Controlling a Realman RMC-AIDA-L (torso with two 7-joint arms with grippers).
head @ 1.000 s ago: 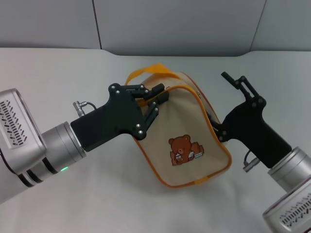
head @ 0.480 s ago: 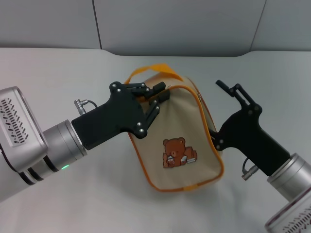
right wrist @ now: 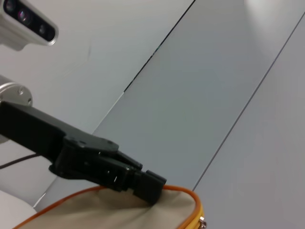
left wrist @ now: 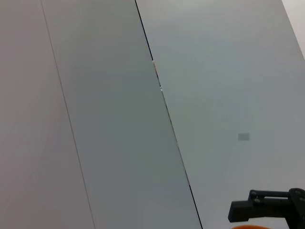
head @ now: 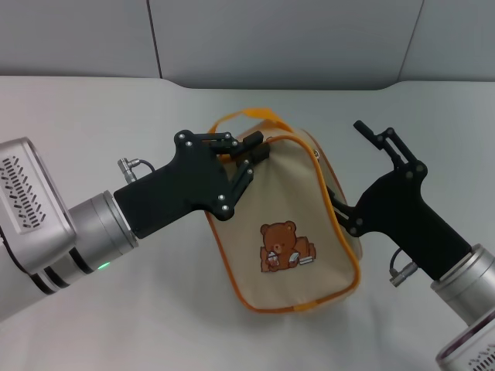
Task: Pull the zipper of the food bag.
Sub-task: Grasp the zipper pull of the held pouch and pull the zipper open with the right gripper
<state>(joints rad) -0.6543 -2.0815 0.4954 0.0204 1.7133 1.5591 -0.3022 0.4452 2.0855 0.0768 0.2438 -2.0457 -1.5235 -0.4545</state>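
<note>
Left end effector [head: 251,151] pinching the far-left top corner of the food bag [head: 290,224]; right end effector [head: 340,205] against the bag's right side, fingers open, how far cannot be told; bag at mid worktop [head: 93,116], bear face up; zipper [head: 325,193] bordering that panel.

Bag [head: 290,224]: matt beige canvas, looking woven; orange-yellow zipper [head: 329,220] band of cloth tape edging it; stitched brown bear patch [head: 285,246] showing on its face. Left gripper [head: 251,157] and right gripper [head: 352,205]: matt black plastic. Table [head: 93,116] under the bag: smooth, matt white.
</note>
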